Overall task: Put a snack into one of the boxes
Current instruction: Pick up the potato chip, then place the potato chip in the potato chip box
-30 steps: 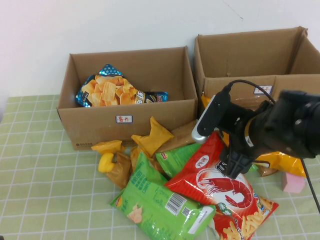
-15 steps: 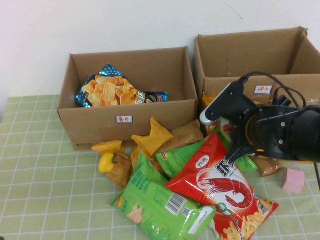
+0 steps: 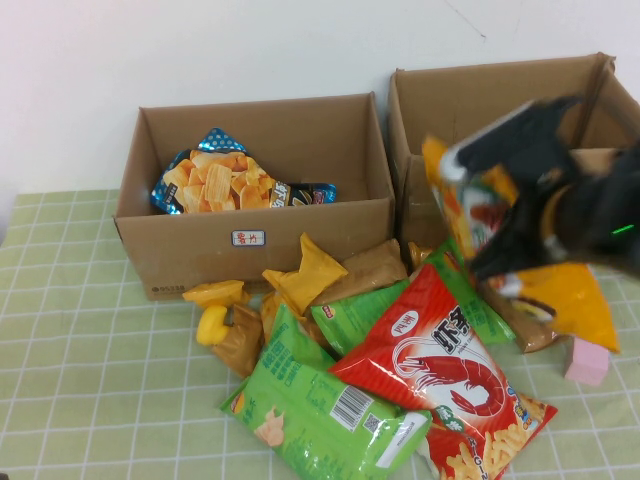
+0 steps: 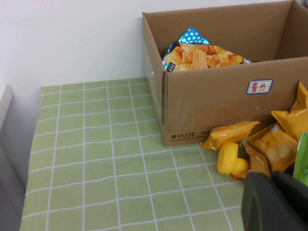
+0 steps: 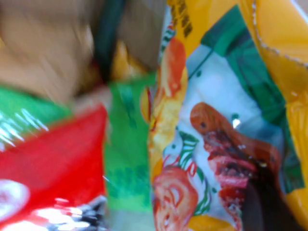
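Note:
My right gripper (image 3: 500,245) is shut on a yellow snack bag (image 3: 468,205) with a tomato picture and holds it in the air in front of the right cardboard box (image 3: 480,100). In the right wrist view the bag (image 5: 216,120) fills the right part of the frame, with a dark finger (image 5: 262,202) pressed on it. The left cardboard box (image 3: 255,240) holds a blue bag of chips (image 3: 215,180). My left gripper (image 4: 276,202) is shut and empty, high over the table near the left box (image 4: 216,101); it does not show in the high view.
A pile of snacks lies in front of the boxes: a red shrimp bag (image 3: 440,360), a green bag (image 3: 320,410), small yellow-brown bags and a yellow rubber duck (image 3: 211,325). A pink block (image 3: 586,362) sits at the right. Green checked cloth lies to the left.
My right gripper has risen from the pile toward the right box, lifting the yellow snack bag with it. The rest of the pile has not moved.

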